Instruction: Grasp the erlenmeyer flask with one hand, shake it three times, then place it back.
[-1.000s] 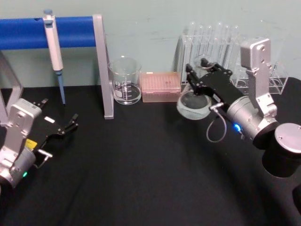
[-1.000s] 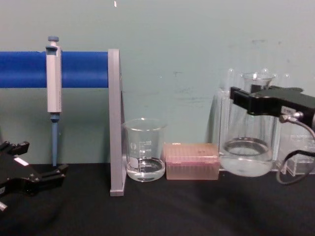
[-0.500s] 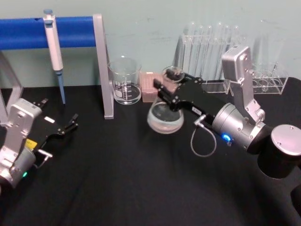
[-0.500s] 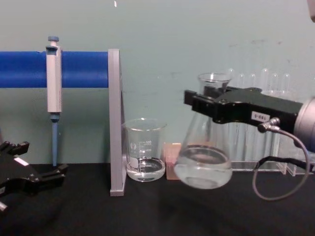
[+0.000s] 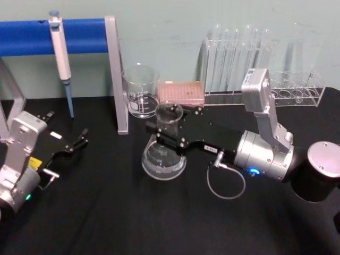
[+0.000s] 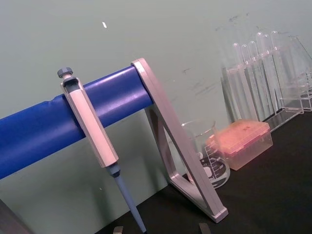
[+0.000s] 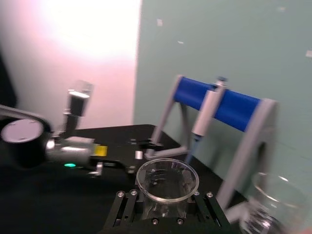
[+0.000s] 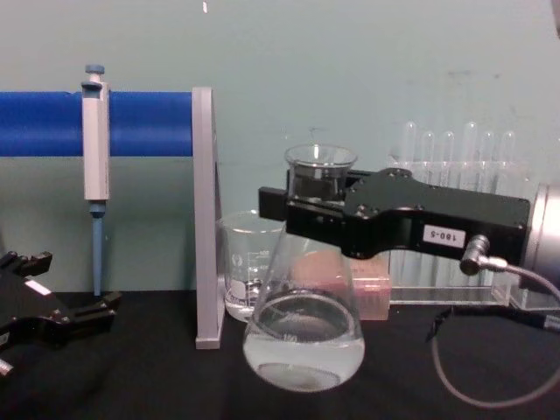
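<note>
The erlenmeyer flask (image 5: 164, 155) is clear glass with a little liquid in its wide base. It hangs slightly tilted over the middle of the black table, in front of the beaker. My right gripper (image 5: 166, 129) reaches in from the right and is shut on the flask's neck just under the rim. From the chest, the flask (image 8: 303, 337) hangs below the black right gripper (image 8: 306, 203). In the right wrist view the flask's rim (image 7: 167, 178) sits between the jaws. My left gripper (image 5: 81, 138) rests parked at the left, open and holding nothing.
A blue bar stand (image 5: 113, 69) with a hanging pipette (image 5: 61, 53) stands at the back left. A glass beaker (image 5: 141, 91), a pink tip box (image 5: 182, 93) and a rack of test tubes (image 5: 234, 50) line the back wall.
My right gripper has carried the flask from beside the test tube rack leftward and forward to the table's middle. The left arm has not moved.
</note>
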Action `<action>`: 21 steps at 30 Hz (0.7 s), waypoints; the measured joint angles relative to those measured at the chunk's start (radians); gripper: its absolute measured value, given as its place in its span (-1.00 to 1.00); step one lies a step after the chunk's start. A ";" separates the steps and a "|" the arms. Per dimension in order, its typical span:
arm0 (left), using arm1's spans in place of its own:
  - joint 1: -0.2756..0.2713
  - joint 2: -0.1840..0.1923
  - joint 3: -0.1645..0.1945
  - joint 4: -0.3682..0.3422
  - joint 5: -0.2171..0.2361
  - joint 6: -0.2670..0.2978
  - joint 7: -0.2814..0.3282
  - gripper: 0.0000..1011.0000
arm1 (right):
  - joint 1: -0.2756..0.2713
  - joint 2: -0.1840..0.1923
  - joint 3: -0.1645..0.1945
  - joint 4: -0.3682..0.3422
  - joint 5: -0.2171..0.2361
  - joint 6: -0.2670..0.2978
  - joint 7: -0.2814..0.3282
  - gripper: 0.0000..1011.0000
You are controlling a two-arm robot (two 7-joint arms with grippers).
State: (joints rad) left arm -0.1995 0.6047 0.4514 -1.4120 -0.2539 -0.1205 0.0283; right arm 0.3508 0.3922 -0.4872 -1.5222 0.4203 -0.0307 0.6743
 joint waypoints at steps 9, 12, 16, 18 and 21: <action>0.000 0.000 0.000 0.000 0.000 0.000 0.000 0.98 | 0.026 0.046 -0.048 0.008 0.069 -0.039 0.154 -0.12; 0.000 0.000 0.000 0.000 0.000 0.000 0.000 0.98 | 0.031 0.054 -0.056 0.008 0.081 -0.045 0.177 -0.12; 0.000 0.000 0.000 0.000 0.000 0.000 0.000 0.98 | 0.038 0.069 -0.073 0.008 0.100 -0.061 0.217 -0.12; 0.000 0.000 0.000 0.000 0.000 0.000 0.000 0.98 | 0.040 0.073 -0.078 0.008 0.105 -0.065 0.226 -0.12; 0.000 0.000 0.000 0.000 0.000 0.000 0.000 0.98 | 0.043 0.081 -0.087 0.008 0.115 -0.072 0.241 -0.12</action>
State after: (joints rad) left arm -0.1995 0.6047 0.4514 -1.4119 -0.2539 -0.1205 0.0283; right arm 0.3943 0.4731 -0.5742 -1.5145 0.5355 -0.1026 0.9155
